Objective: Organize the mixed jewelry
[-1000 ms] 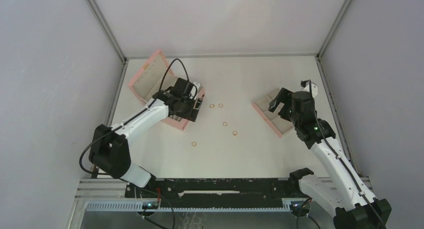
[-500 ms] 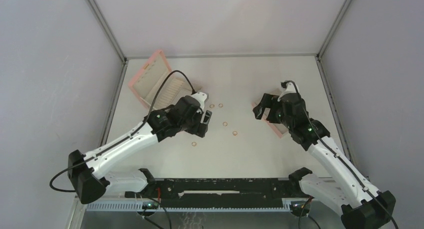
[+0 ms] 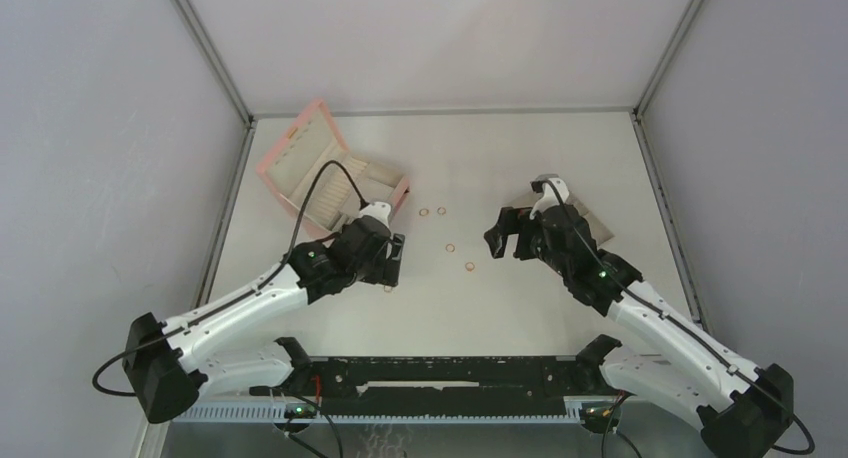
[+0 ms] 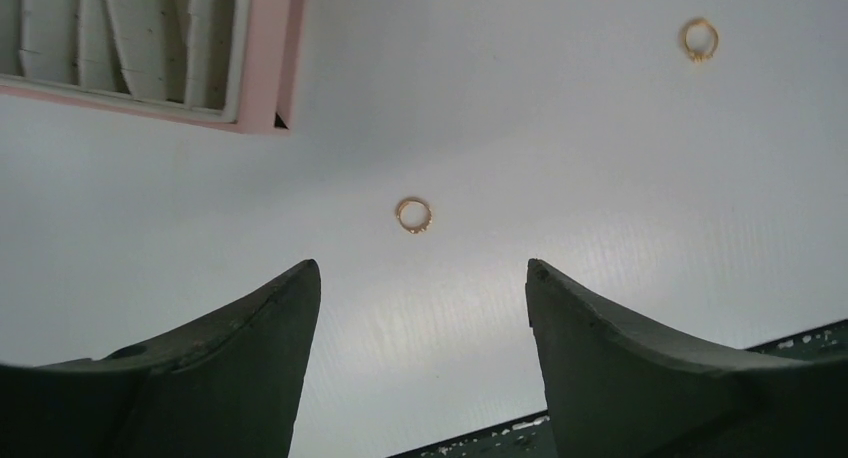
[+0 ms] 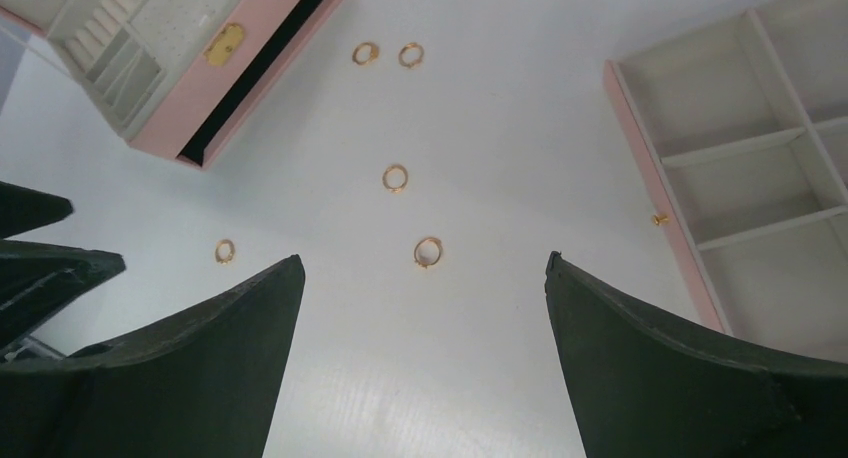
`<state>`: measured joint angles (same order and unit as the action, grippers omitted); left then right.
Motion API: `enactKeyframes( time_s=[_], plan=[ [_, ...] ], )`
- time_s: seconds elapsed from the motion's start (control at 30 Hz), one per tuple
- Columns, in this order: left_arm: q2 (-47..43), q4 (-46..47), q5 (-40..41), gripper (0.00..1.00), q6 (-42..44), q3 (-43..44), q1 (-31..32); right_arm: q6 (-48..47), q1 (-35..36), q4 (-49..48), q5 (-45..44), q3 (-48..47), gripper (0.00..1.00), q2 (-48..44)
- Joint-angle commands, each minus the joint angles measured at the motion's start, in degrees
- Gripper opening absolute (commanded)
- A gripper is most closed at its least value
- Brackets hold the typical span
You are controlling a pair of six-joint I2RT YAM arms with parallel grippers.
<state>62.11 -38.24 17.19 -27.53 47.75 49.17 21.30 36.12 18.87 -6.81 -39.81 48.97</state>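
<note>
Moved inward to the rings, the left gripper hangs wide open over the six-o'clock ring, the right gripper wide open at their three o'clock.

**Three cameras: one high over the table, one on each wrist.**

The top view looks down from above and behind the arm bases, far off, and takes in the whole table. The left wrist camera looks down past its own fingers, from well above the surface. It shows a corner of the pink box at upper left and one ring just ahead. The right wrist camera stands higher and sees wider: the five rings, the box and the beige tray. Both wrist views share that ring, two further rings and the box corner.
</note>
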Motion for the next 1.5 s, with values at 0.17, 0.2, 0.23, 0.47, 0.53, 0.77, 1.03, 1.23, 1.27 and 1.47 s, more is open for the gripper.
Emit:
enactKeyframes(
  time_s=[0.17, 0.2, 0.23, 0.47, 0.53, 0.77, 1.03, 1.23, 1.27, 1.47],
  plan=[
    [-3.6, 0.8, 9.5, 0.81, -12.1, 5.3, -0.9, 3.7, -1.4, 9.2, 0.8, -6.9, 0.94, 11.8],
    [-3.7, 0.1, 10.5, 0.81, -12.8, 5.7, -1.1, 4.0, -1.3, 9.7, 1.6, -7.0, 0.91, 13.4],
    [-3.9, -0.3, 11.6, 0.8, -13.5, 5.9, -1.0, 3.6, -1.1, 9.5, 2.8, -7.1, 0.86, 15.2],
    [-5.6, 1.8, 12.7, 0.79, -14.1, 3.0, -1.3, -1.3, 4.0, 7.1, 4.0, -12.9, 0.57, 29.6],
    [-5.3, -0.1, 13.0, 0.79, -11.3, 4.6, -1.4, -4.0, 4.8, 5.7, 5.5, -13.5, 0.55, 33.0],
    [-8.9, -3.6, 3.9, 0.78, -10.5, 6.1, -8.7, -13.5, 4.6, 10.8, 12.5, -19.6, 0.42, 41.6],
    [-10.6, -3.2, 3.3, 0.78, -9.8, 5.3, -10.9, -16.0, 4.7, 9.9, 13.3, -20.3, 0.32, 45.3],
    [-9.4, -4.0, 2.3, 0.78, -9.4, 6.1, -11.0, -16.1, 5.1, 9.5, 12.0, -20.8, 0.28, 48.2],
    [-9.3, -4.2, 2.6, 0.78, -9.4, 6.2, -11.1, -16.0, 5.2, 9.1, 11.6, -20.8, 0.28, 48.2],
    [-9.1, -4.2, 2.1, 0.78, -9.6, 6.3, -11.0, -15.9, 5.3, 7.9, 11.9, -20.8, 0.27, 47.5]
  ],
)
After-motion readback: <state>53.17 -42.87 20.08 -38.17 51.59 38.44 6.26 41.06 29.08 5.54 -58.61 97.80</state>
